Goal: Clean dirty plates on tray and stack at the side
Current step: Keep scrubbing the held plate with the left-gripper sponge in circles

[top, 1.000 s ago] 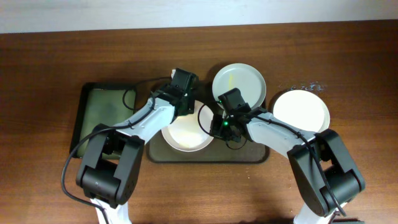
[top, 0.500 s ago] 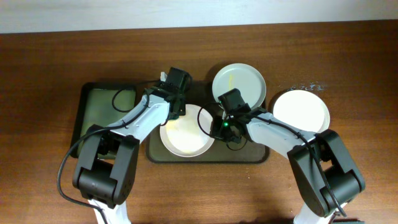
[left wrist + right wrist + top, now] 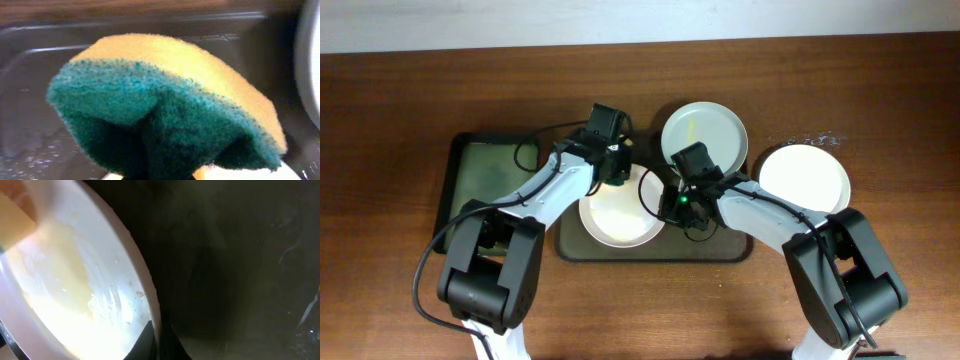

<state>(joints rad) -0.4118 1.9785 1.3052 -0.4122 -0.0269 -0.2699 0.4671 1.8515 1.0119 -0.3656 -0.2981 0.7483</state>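
**Sponge over the tray, fingers mostly out of sight**

Sponge (image 3: 165,110) fills my left wrist view and covers the fingers completely. It is creased in the middle as if pinched, so I read the left claw (image 3: 617,172) as clamped on it. Its long axis runs across that view, dipping to the right. The coarse green scouring face is towards the camera and the soft yellow foam is on the far side.

From overhead, the tray (image 3: 720,245) lies with its long side left to right. It is dark with rounded corners, and both arms cover much of it. The smeared plate (image 3: 615,215) sits in its left half, round and shallow, with a pale yellow film on it. Part of its top edge is hidden under the left claw.

The right claw (image 3: 672,203) is at that plate's right rim. In the right wrist view I can make out two dark fingers, one on each side of the rim, and they look closed on it. The glare is strong there.

The back plate (image 3: 705,130) overlaps the tray's far edge; I cannot tell how much of it rests inside. The side plate (image 3: 805,178) lies on the wooden table (image 3: 400,100), right of the tray.
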